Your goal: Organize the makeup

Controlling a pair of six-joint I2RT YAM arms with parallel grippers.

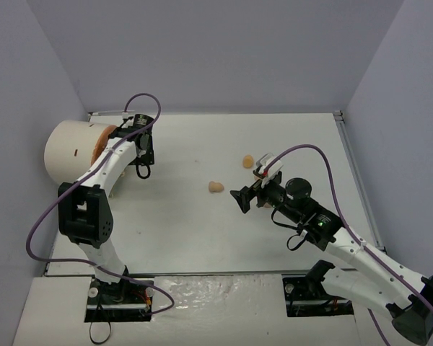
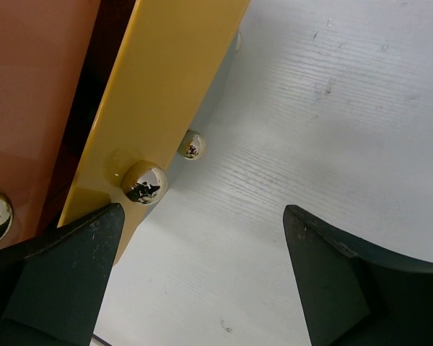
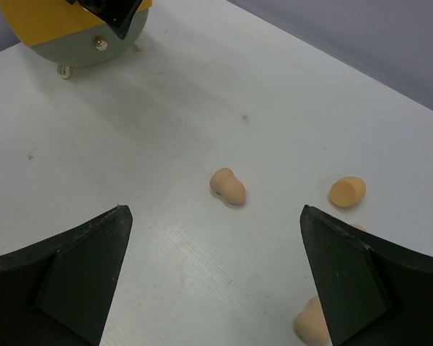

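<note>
Grey walls [image 1: 202,58] enclose the white desk [image 1: 202,231], the cream cylinder [image 1: 65,148] stands far left just beside the left gripper [image 2: 202,238], spread wide and empty, and the right gripper [image 3: 213,216], likewise released, overlooks peach sponges [image 3: 227,186] mid-desk.

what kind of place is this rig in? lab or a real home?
Most likely a lab test cell, not a home: a plain white table boxed in by blank grey walls, the left arm and right arm mounted at its near edge, and a few peach sponges as props.
</note>
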